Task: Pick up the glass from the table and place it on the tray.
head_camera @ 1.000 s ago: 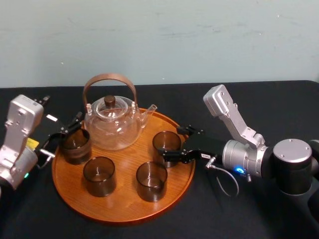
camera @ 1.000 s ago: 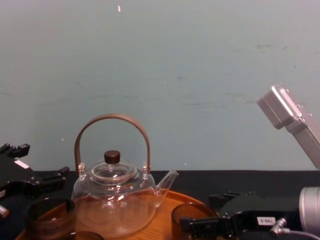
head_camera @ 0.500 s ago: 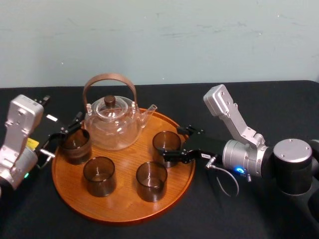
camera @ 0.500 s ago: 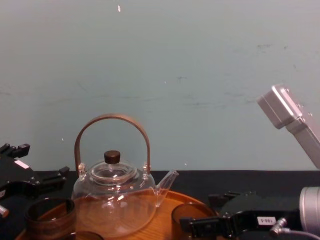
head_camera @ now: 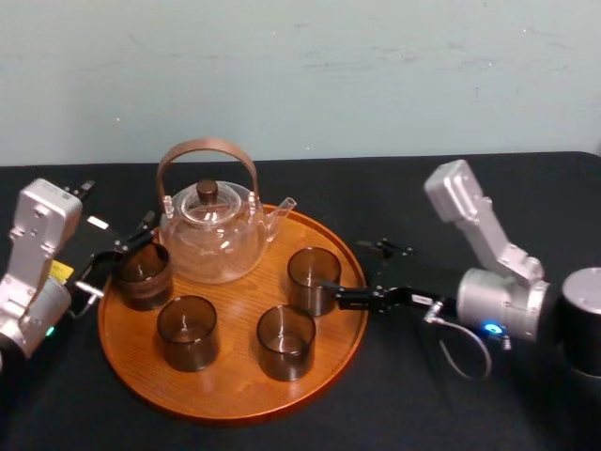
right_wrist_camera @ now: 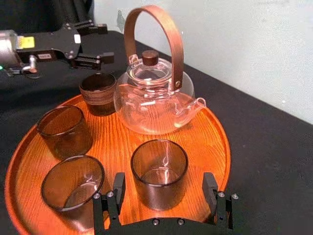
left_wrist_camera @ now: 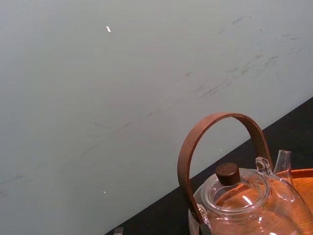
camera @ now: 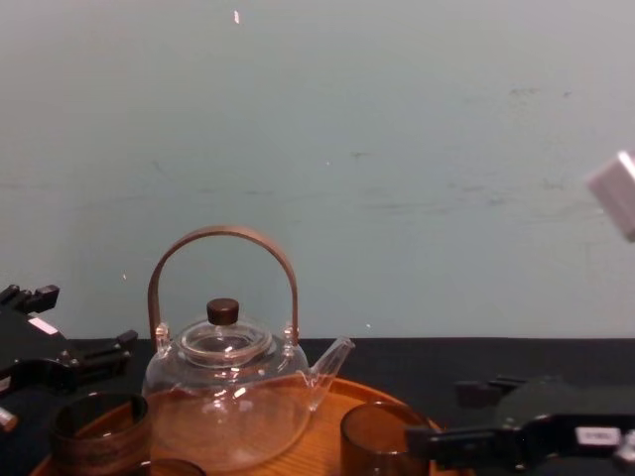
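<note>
The smoky-brown glass point(head_camera: 314, 279) stands upright on the round wooden tray point(head_camera: 235, 381), toward its right side. My right gripper point(head_camera: 355, 273) is open at the tray's right rim, its fingertips flanking the glass without touching it. In the right wrist view the glass point(right_wrist_camera: 159, 171) sits between the spread fingers point(right_wrist_camera: 118, 190) with a gap on each side. The chest view has the glass point(camera: 382, 441) just left of the right gripper point(camera: 458, 416). My left gripper point(head_camera: 125, 252) is open at the tray's left edge, holding nothing.
A clear glass teapot point(head_camera: 211, 237) with an arched brown handle stands at the back of the tray. Three more dark glasses are on the tray: one at the left point(head_camera: 144, 274) by the left gripper, two at the front point(head_camera: 187, 331) point(head_camera: 285, 340). Black table lies all around.
My right arm has drawn back to the right, away from the tray's middle, and its open fingers have slid off the glass, which stays put. The left arm has not moved.
</note>
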